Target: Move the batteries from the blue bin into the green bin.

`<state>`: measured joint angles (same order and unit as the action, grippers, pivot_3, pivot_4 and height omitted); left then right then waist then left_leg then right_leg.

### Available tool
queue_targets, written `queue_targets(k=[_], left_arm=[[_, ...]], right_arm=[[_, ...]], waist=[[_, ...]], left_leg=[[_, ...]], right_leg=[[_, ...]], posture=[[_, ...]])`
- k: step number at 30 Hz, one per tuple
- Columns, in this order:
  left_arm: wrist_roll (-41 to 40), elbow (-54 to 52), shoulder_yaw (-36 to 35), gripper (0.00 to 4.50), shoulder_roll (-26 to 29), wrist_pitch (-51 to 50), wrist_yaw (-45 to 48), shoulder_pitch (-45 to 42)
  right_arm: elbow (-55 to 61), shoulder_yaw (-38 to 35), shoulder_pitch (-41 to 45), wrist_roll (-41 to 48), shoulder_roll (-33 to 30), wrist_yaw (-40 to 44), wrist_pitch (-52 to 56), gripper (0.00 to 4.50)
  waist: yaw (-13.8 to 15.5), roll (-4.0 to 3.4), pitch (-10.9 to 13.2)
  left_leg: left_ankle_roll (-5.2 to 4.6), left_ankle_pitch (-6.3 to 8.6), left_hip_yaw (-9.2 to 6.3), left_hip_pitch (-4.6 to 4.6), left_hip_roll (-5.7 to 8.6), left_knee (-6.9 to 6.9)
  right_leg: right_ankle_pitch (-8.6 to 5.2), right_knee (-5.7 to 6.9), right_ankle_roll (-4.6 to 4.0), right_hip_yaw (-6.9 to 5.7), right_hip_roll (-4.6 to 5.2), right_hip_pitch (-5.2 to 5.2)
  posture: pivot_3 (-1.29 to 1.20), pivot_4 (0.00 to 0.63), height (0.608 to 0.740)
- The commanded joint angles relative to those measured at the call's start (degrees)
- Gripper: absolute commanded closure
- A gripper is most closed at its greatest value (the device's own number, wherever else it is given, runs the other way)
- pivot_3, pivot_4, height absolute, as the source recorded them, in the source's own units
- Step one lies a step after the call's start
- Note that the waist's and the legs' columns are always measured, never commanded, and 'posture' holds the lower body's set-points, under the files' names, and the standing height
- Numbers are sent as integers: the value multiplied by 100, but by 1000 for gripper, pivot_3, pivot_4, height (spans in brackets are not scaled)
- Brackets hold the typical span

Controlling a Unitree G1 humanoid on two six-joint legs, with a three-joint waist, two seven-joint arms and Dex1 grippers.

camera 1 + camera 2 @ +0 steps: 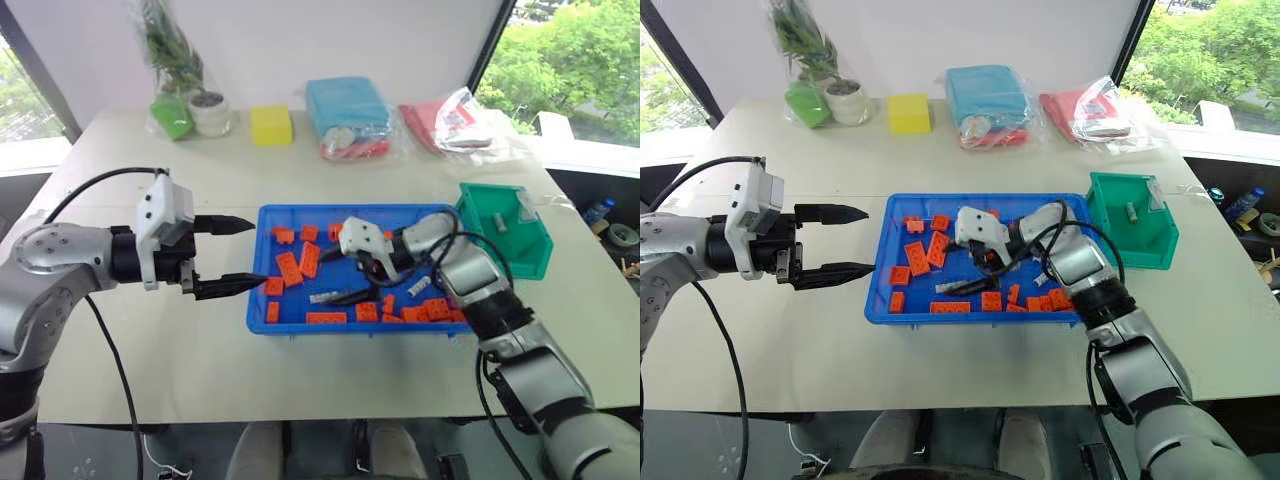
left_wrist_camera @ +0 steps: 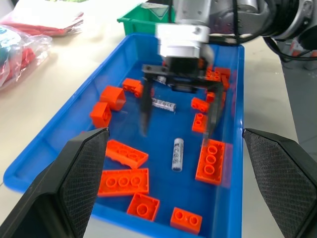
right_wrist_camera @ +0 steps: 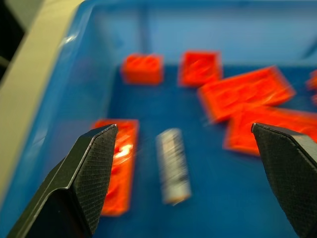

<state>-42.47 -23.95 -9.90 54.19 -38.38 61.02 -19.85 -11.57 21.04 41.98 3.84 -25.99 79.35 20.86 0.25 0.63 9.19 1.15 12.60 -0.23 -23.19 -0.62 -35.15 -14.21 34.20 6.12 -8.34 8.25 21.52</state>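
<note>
batteries: one (image 2: 177, 154) lies loose on the blue bin (image 1: 262, 300) floor among orange bricks (image 1: 288, 268) | your right gripper (image 2: 179, 113) hangs spread wide over it | left gripper (image 1: 232, 255) wide, beside bin | green bin (image 1: 530, 255) holds one battery (image 1: 497, 222)

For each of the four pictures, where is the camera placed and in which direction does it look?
Left eye view: on the head, looking forward and down at the table; both arms show.
Right eye view: same scene, same arms.
Left wrist view: looks between the left gripper fingers along the blue bin toward the open right gripper.
Right wrist view: looks into the bin at a battery.
Both wrist views share that battery.
</note>
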Motion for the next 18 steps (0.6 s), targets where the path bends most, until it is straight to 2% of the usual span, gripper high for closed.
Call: queue_targets(k=[1, 7, 13, 16, 18], left_arm=[[-4, -114, -80, 0, 18, 96, 17, -42], [-44, -130, -78, 0, 53, 51, 51, -100], [-49, -145, -91, 0, 70, 40, 63, -92], [-34, -137, -78, 0, 64, 49, 61, -101], [-22, -128, -59, 0, 52, 60, 59, -121]], right_arm=[[29, 69, 52, -9, 89, -163, -63, 67], [-728, 140, 168, -283, 369, -716, -320, 67], [-916, 127, 120, -222, 374, -633, -360, 67], [-953, 144, 61, -246, 357, -629, -415, 932], [-947, 166, 18, -264, 344, -620, -463, 1857]], waist=[[-18, 1, -1], [-4, -1, 1], [39, -2, 1], [34, -2, 1], [33, -1, 0]], left_leg=[[0, 0, 1, 0, -6, 0], [4, -1, -1, 0, -30, 0], [4, -2, 3, -4, -29, -3], [4, -2, 3, -4, -30, -3], [3, -2, 5, -4, -29, -2]], right_leg=[[1, 0, -1, 1, -7, 1], [7, -6, -15, 11, -40, 5], [21, -7, -37, 28, -46, 29], [21, -7, -38, 30, -49, 31], [22, -7, -39, 32, -50, 33]], posture=[[0, 150, 704], [0, 150, 704], [0, 150, 704], [0, 150, 704], [0, 150, 704]])
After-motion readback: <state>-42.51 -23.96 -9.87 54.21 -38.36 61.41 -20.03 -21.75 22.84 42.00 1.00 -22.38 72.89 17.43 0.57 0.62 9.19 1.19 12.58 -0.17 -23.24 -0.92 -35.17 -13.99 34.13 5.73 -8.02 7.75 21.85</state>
